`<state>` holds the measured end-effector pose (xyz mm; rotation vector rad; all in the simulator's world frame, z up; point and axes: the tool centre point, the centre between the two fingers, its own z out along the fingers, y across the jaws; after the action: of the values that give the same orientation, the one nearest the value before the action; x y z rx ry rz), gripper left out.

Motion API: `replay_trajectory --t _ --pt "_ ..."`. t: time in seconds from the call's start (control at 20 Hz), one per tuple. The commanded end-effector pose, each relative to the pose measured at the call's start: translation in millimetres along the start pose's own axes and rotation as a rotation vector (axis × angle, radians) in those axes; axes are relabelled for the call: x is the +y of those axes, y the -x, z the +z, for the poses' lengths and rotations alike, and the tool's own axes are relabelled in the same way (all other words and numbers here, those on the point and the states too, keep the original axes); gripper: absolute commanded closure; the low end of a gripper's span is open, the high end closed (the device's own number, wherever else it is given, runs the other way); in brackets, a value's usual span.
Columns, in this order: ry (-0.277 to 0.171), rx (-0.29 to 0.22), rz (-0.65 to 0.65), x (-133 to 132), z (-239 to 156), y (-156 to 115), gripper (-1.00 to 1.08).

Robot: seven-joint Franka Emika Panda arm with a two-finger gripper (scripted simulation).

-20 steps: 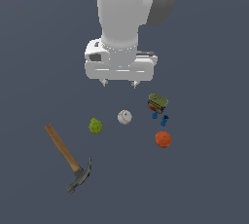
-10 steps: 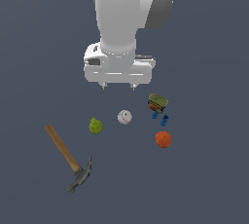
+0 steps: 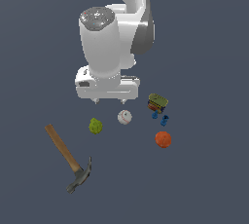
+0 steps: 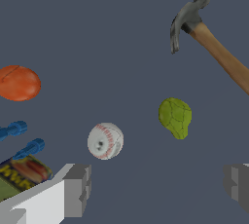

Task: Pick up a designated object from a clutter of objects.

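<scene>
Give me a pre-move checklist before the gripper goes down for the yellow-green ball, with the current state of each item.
1. Gripper open: ok, the fingers stand wide apart in the wrist view.
2. Gripper empty: ok, nothing between the fingers.
3. Yellow-green ball free of neighbours: ok, it stands apart from the white baseball and the hammer.
4. Gripper centred over the ball: cannot tell, though the exterior view puts the ball just ahead of the fingertips.
5. Height above the ball: cannot tell.
</scene>
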<state>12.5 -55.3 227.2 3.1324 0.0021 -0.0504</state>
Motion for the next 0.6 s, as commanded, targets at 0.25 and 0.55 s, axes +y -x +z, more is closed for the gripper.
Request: replay_trajectory --t 0.25,0.55 --pt "-0.011 0.017 -0.028 45.2 73.2 -7.3 -0.92" --pt "-0.01 0.027 -0.041 71.2 114.1 -4.7 -0.92"
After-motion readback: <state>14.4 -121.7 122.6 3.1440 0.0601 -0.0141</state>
